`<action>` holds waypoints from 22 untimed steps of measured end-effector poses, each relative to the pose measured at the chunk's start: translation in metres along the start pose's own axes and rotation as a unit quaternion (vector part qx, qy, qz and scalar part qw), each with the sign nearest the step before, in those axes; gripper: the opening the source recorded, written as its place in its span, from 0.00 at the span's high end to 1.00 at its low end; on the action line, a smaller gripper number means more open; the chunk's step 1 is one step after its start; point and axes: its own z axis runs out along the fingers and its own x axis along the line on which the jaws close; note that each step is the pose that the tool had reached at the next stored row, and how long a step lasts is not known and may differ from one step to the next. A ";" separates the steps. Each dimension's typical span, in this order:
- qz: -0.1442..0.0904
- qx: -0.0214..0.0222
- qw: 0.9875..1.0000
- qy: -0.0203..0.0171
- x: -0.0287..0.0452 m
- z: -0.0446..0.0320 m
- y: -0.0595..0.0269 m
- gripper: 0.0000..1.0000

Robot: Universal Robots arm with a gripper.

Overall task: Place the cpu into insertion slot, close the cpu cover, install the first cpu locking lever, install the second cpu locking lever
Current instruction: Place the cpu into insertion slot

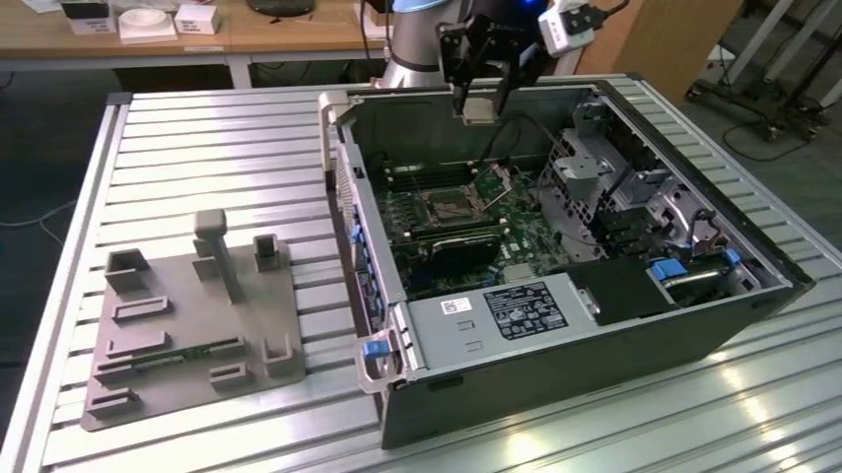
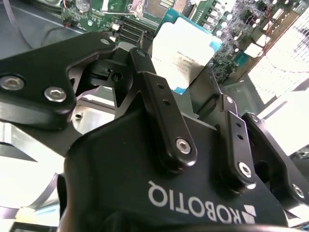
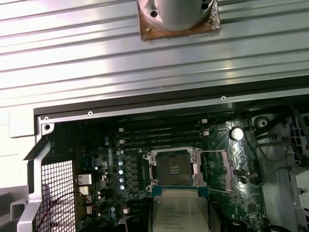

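— Cpu (image 3: 179, 210) in the air! Flat silvery-grey square, blue-green edge, pinched by the black end effector (image 1: 482, 104), its two fingers (image 2: 159, 101) closed against the sides.
— Whereabouts?
— High over the open dark computer case (image 1: 593, 355) on the ribbed aluminium desk (image 1: 197, 158), well above the insertion slot (image 3: 174, 167). That slot shows a dark square centre inside a shiny metal rim on green board (image 1: 533, 236). The cpu cover (image 1: 504, 180), a thin metal frame, is flipped open just beside it.

A ribbed silver metal desk (image 1: 211, 158) stands on dark grey floor (image 1: 39, 138); behind it is a light wooden desk (image 1: 263, 39).
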 end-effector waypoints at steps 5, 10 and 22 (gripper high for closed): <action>0.023 0.000 1.000 -0.002 0.0001 0.0002 0.0000 0.46; 0.026 -0.001 1.000 -0.002 0.0002 0.0002 0.0000 0.46; 0.052 -0.001 0.999 -0.005 0.0002 0.0003 0.0000 0.46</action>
